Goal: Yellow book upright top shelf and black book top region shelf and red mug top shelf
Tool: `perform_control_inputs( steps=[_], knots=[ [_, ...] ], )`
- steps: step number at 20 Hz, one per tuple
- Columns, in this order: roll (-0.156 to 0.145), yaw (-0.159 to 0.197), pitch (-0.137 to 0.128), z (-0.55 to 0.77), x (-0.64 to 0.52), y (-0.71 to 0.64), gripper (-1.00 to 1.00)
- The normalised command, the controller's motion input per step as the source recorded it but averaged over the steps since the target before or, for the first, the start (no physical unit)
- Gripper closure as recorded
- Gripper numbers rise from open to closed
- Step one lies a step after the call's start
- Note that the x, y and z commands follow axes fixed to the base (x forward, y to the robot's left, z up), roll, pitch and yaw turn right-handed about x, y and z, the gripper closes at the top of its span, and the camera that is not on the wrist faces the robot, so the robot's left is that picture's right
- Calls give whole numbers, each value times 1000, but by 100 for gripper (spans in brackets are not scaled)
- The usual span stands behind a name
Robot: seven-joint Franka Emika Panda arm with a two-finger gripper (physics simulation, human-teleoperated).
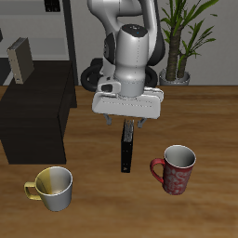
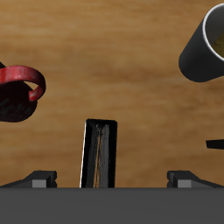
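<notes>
**A:** What have you got on your screens?

**B:** My gripper [image 1: 129, 119] hangs over the wooden table [image 1: 204, 209], straight above the black book [image 1: 126, 149]. It's a thin, flat slab standing upright. From the wrist camera I see that book [image 2: 99, 154] between my two fingers [image 2: 38, 179], which are spread wide and well clear of its faces. Nothing is held.

**A:** And the rest?

**B:** The red mug [image 1: 176, 169] stands upright near the book, dark, speckled, rounded, pale grey inside, handle toward the book. The yellow book [image 1: 19, 59], a small thick block with a dull grey-tan cover, stands upright on the flat top of the shelf [image 1: 37, 116], a low black boxy unit.

**A:** Anything else?

**B:** A cream mug [image 1: 54, 187] with a yellow handle, smooth, nearer the table's front edge. A potted plant [image 1: 182, 37] stands farther back.
</notes>
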Motion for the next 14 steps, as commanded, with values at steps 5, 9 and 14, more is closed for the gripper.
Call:
perform_control_inputs(
  steps=[5, 9, 14],
  knots=[
    [8, 8, 29, -197, 54, 51, -100],
    [-2, 9, 28, -173, 50, 37, -100],
    [12, -6, 37, -186, 31, -7, -100]
  ],
)
